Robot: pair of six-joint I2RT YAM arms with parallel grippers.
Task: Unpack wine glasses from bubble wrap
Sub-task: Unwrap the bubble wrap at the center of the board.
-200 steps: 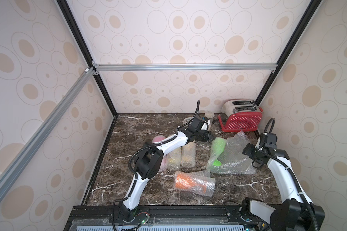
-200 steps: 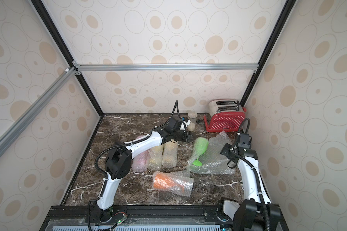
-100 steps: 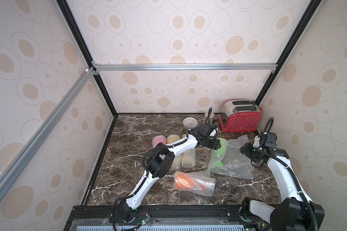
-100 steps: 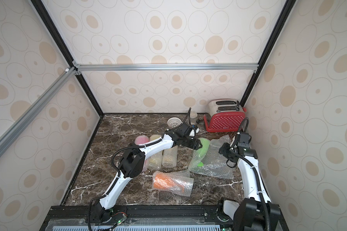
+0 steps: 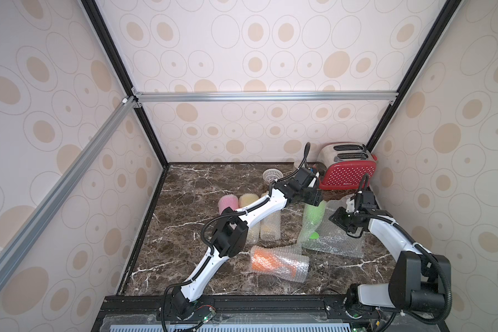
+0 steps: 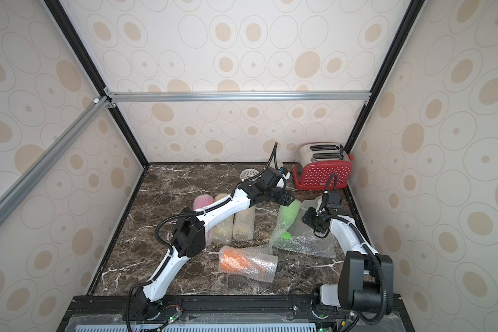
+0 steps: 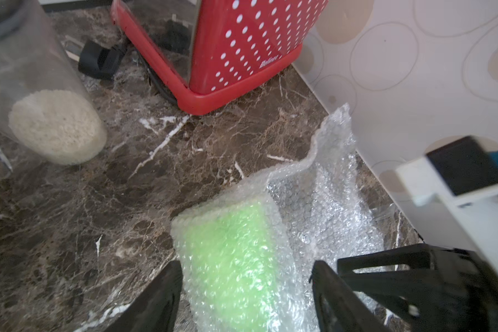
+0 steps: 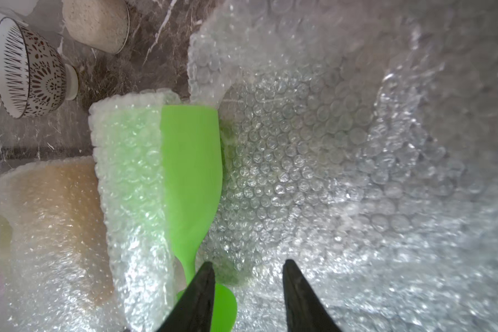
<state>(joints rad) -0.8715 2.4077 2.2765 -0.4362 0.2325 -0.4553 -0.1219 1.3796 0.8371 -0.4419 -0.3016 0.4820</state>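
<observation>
Both top views: bright, even, diffuse light, no single source evident. Wall (image 5: pixel 270 43) pale, its pattern still legible. Shadows soft, lying under the arms on the marble tabletop (image 5: pixel 190 184). Wide lens: black frame post (image 5: pixel 110 49) leans outward toward the picture edge.

Left wrist view: clear jar (image 7: pixel 26 72) out of focus, toaster (image 7: pixel 242 43) fairly sharp.

Right wrist view: bubble wrap (image 8: pixel 357 172) throws white glare and is blurred over much of its sheet. Green goblet (image 8: pixel 190 172) crisp.
</observation>
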